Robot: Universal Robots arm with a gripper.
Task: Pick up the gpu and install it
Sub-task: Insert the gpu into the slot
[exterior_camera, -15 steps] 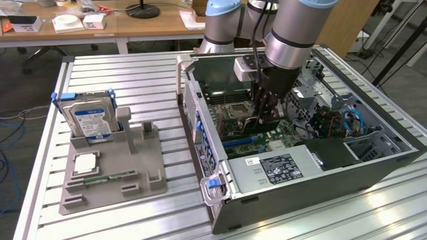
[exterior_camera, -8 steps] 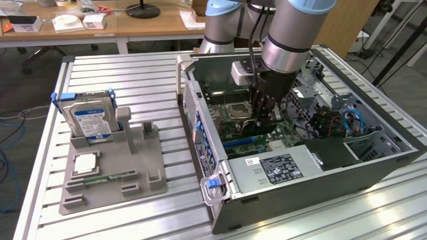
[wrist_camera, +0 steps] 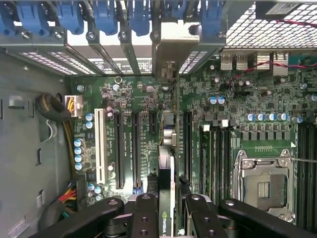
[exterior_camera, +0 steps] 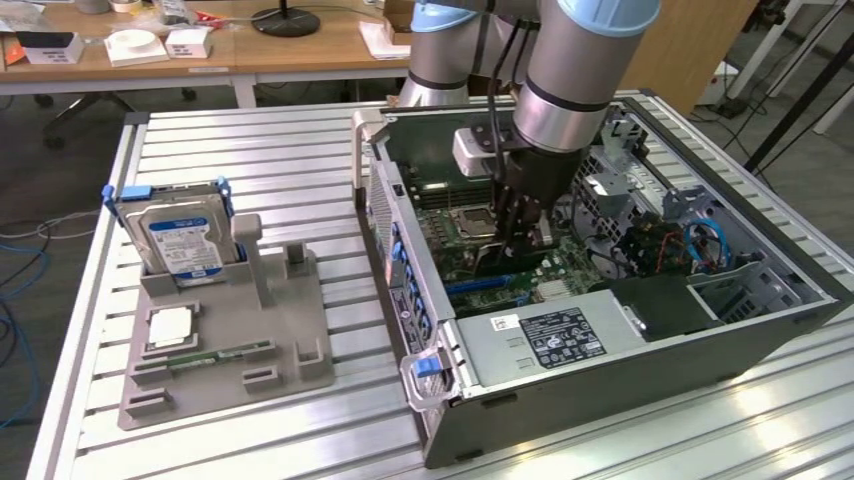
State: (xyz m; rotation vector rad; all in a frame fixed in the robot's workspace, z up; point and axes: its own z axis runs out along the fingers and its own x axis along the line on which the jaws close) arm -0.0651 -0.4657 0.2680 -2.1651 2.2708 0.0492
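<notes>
Gripper: black two-fingered gripper [wrist_camera: 166,213] clenched on the thin, dark gpu [wrist_camera: 166,168] – held edge-on
Position: inside the open grey computer case [exterior_camera: 747,330], card standing over the green motherboard [wrist_camera: 237,99] – silvery bracket end toward the rear slots

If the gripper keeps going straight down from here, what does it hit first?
Most likely the motherboard slot under the gpu that the gripper holds edge-on. The card's edge would meet it first, though the remaining gap is hard to judge.

Silver arm [exterior_camera: 561,100] with pale blue joint caps, black cable, white wrist box; black screw-studded hand [wrist_camera: 169,218].
</notes>
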